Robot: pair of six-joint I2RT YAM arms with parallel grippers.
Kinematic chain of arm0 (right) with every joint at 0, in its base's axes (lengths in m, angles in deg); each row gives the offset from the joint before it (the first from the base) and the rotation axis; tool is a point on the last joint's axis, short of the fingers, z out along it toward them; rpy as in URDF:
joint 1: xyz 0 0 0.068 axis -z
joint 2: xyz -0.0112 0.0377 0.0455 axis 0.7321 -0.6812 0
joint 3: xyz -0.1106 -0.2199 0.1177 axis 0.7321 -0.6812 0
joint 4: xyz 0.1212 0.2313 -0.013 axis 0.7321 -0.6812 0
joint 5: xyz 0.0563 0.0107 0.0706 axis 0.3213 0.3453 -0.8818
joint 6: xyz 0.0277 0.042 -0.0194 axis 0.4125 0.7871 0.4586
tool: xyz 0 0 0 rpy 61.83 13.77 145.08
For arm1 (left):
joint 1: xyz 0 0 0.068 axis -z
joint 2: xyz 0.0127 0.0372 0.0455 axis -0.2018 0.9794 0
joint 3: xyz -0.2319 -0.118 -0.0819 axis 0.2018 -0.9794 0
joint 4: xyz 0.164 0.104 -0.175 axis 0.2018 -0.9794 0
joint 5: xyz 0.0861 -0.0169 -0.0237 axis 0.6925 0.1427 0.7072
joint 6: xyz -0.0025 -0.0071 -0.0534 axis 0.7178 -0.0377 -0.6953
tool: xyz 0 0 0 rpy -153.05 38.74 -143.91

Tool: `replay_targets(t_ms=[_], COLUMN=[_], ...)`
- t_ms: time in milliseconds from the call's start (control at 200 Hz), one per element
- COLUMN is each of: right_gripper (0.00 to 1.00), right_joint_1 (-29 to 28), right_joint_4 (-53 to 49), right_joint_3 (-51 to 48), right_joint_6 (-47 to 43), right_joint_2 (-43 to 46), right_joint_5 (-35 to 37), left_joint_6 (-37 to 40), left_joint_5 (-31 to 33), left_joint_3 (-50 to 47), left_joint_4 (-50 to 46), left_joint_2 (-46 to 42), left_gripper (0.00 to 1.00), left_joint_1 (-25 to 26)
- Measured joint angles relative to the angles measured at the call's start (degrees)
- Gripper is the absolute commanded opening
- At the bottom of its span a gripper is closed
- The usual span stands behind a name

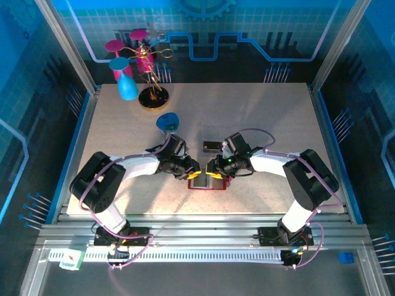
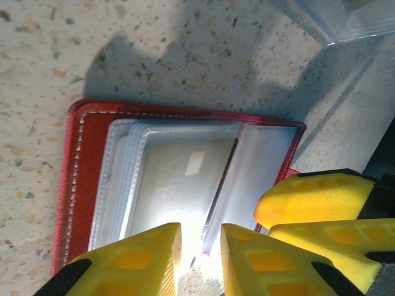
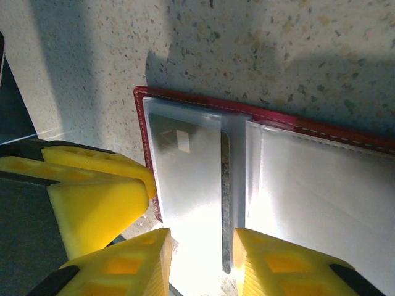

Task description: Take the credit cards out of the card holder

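The red card holder (image 1: 207,186) lies open on the table between both arms, clear pockets facing up (image 2: 80,160) (image 3: 203,102). A grey credit card (image 2: 179,179) (image 3: 185,166) sits in one pocket, and a dark card edge (image 3: 225,203) shows beside it. My left gripper (image 1: 196,175) (image 2: 200,259) is narrowly open at the holder's near edge, with a raised clear pocket leaf (image 2: 247,166) between its yellow fingertips. My right gripper (image 1: 215,174) (image 3: 202,265) is narrowly open over the grey card's near end. Each gripper's yellow fingers (image 2: 308,200) (image 3: 92,191) show in the other's wrist view.
A clear plastic tray (image 1: 213,146) (image 2: 345,24) stands just behind the holder. Farther back on the left are a blue disc (image 1: 166,121), a gold-based wire stand (image 1: 153,97) with pink pieces, and a blue cone (image 1: 126,86). A metal frame rims the table.
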Motion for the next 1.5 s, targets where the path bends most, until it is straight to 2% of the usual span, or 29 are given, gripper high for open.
replay_targets(t_ms=[205,945,1501], right_gripper=[0.30,0.29,0.30], right_joint_1=[-0.7,-1.4,-1.6], right_joint_4=[1.6,6.6,3.9], right_joint_3=[0.0,0.0,0.8], right_joint_6=[0.9,3.8,2.4], right_joint_2=[-1.7,-4.8,-4.9], right_joint_5=[-1.0,-3.0,-2.5], left_joint_6=[0.0,0.1,0.2], left_joint_5=[0.0,0.0,0.0], left_joint_3=[-0.7,-0.9,-0.9], left_joint_4=[-0.2,-0.2,-0.7], left_joint_2=[0.4,0.4,0.4], left_gripper=[0.18,0.17,0.16], left_joint_1=[0.0,0.0,0.0])
